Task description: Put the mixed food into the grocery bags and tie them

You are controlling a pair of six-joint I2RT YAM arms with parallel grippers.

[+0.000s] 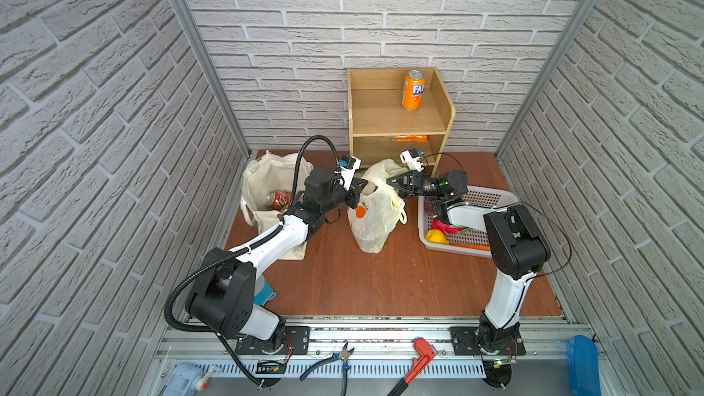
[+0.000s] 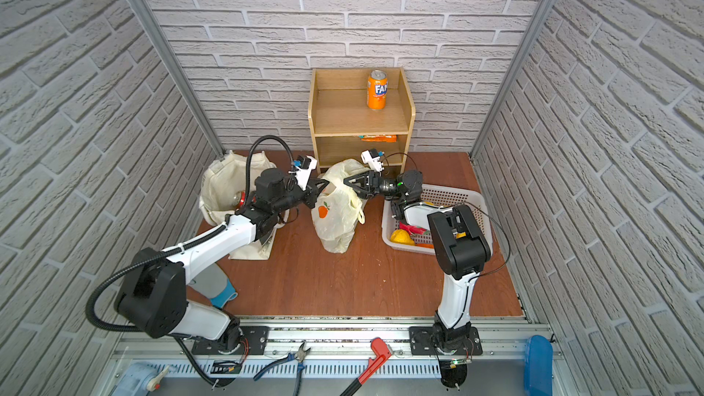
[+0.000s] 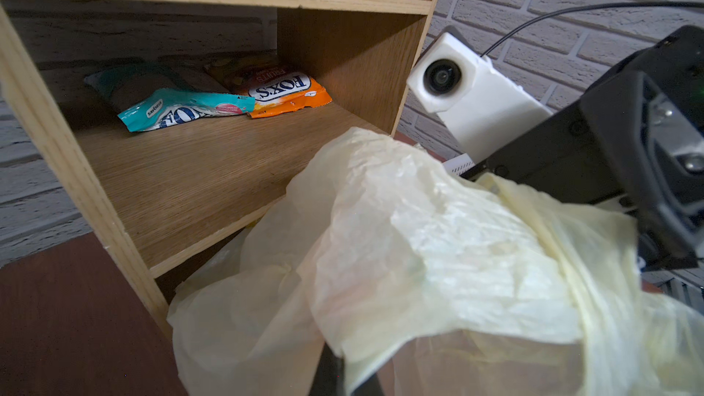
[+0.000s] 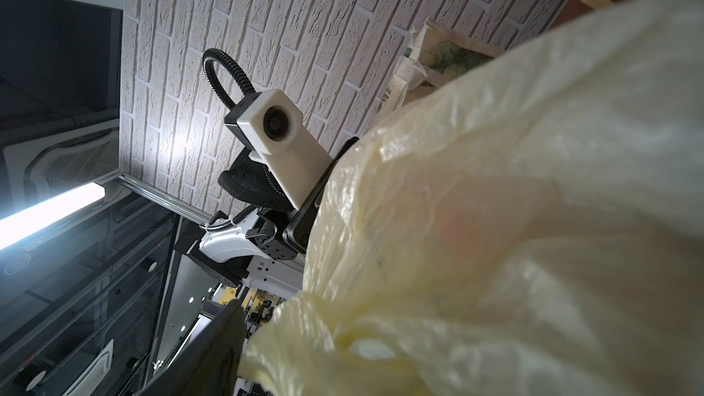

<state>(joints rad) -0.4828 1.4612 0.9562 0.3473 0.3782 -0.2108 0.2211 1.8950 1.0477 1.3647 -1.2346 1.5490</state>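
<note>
Both top views are looking down from high in front onto the red-brown wooden tabletop [image 1: 362, 287]. The white boxy left wrist camera [image 4: 278, 127] and right wrist camera [image 3: 442, 76] are facing each other close across the thin pale-yellow plastic bag [image 3: 438, 260].

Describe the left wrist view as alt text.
A crumpled pale-yellow plastic bag fills the foreground. Behind it, a wooden shelf unit holds a teal packet and an orange packet, with the right arm's wrist camera alongside.
</note>
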